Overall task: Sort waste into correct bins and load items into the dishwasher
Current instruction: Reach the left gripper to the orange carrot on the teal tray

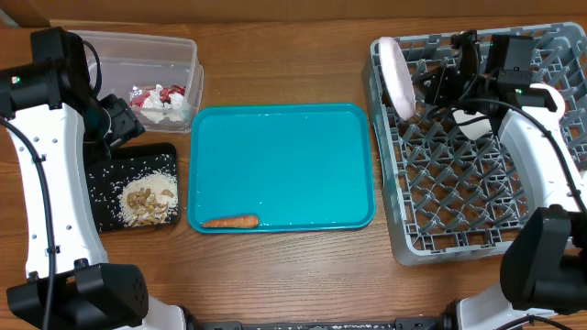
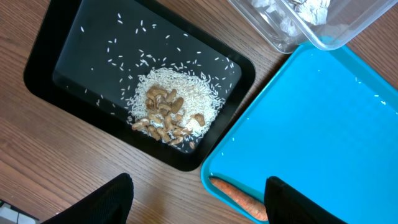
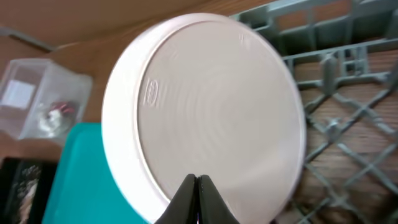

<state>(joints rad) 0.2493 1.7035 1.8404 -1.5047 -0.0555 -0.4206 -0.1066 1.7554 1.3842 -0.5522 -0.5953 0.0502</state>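
A white plate (image 1: pixel 396 75) stands on edge at the left wall of the grey dishwasher rack (image 1: pixel 477 211). My right gripper (image 1: pixel 433 87) is shut just beside it. In the right wrist view its tips (image 3: pixel 198 186) meet in front of the plate's underside (image 3: pixel 211 106) with nothing between them. My left gripper (image 1: pixel 124 124) hangs open over the table (image 2: pixel 199 202), between the black tray (image 2: pixel 74 37) and the teal tray (image 2: pixel 323 124). The orange carrot (image 2: pixel 239 196) lies in the teal tray's corner by one finger. Nut scraps and rice (image 1: pixel 149 202) sit in the black tray (image 1: pixel 105 197).
The clear tub (image 1: pixel 147 55) at the back left holds the red-and-white wrapper (image 1: pixel 158 95) and crumpled paper (image 1: pixel 172 110). The teal tray (image 1: pixel 284 165) fills the middle, with the carrot (image 1: pixel 229 221) at its front edge. A white piece (image 1: pixel 472 128) in the rack is partly hidden by my right arm.
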